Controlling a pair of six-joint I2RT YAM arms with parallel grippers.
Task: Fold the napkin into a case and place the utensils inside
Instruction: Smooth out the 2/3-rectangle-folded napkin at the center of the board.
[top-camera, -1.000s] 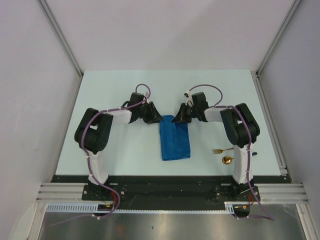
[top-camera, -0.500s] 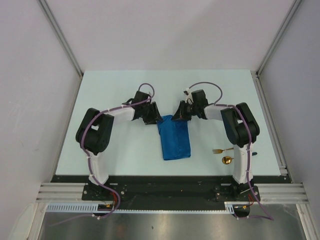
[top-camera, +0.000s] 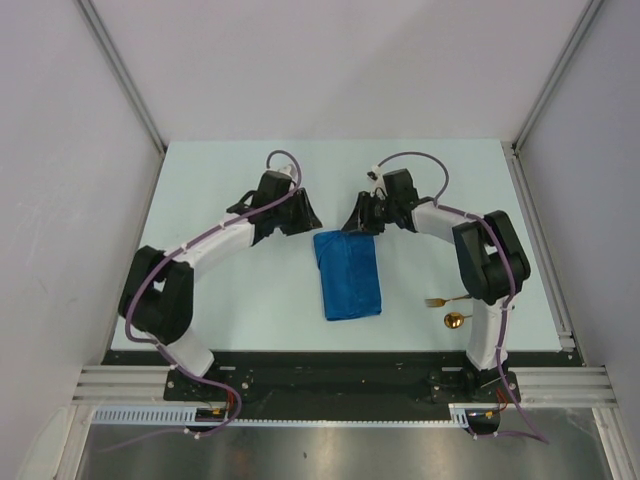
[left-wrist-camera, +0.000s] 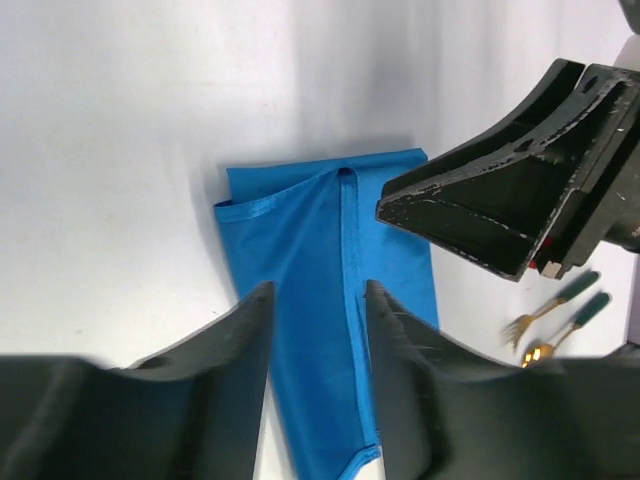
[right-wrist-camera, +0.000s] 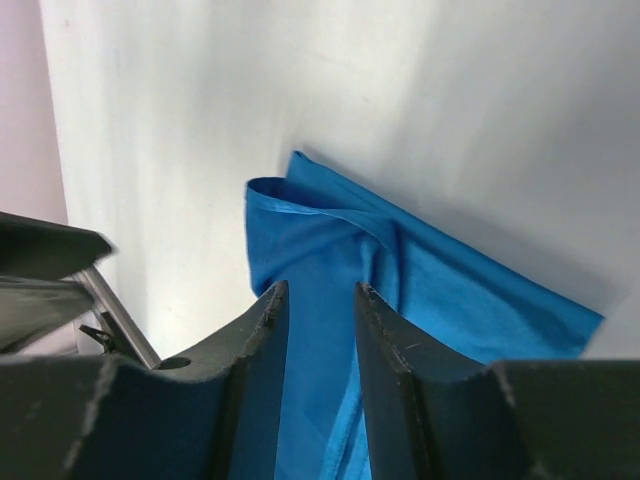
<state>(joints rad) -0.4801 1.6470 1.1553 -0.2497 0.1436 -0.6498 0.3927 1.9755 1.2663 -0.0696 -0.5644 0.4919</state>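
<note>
Both grippers have pulled back off the far end of the blue napkin (top-camera: 349, 275); a second ago they sat right on its far corners. The left arm's elbow has also swung out toward the left side of the table (top-camera: 250, 300). The napkin is in about the same spot.

Left gripper (top-camera: 300, 218) hangs just beyond the napkin's far-left corner. Its jaws are parted with nothing between them, and the wrist view shows only cloth lower down through the gap. Right gripper (top-camera: 358, 220) hangs over the middle of the far edge. Its jaws are also apart, with a narrower gap, holding nothing. The two grippers face each other across the far edge, close but not touching.

The napkin lies flat mid-table, folded to a narrow oblong with its long side running near to far. The left wrist view shows two flaps meeting along a centre line. The right wrist view shows one far corner's fold edge curled up a bit.

Fork (top-camera: 443, 300) and spoon (top-camera: 455, 320) lie side by side on the table, right of the napkin and well apart from it, next to the right arm. The gold heads point left and the dark handles point right.
</note>
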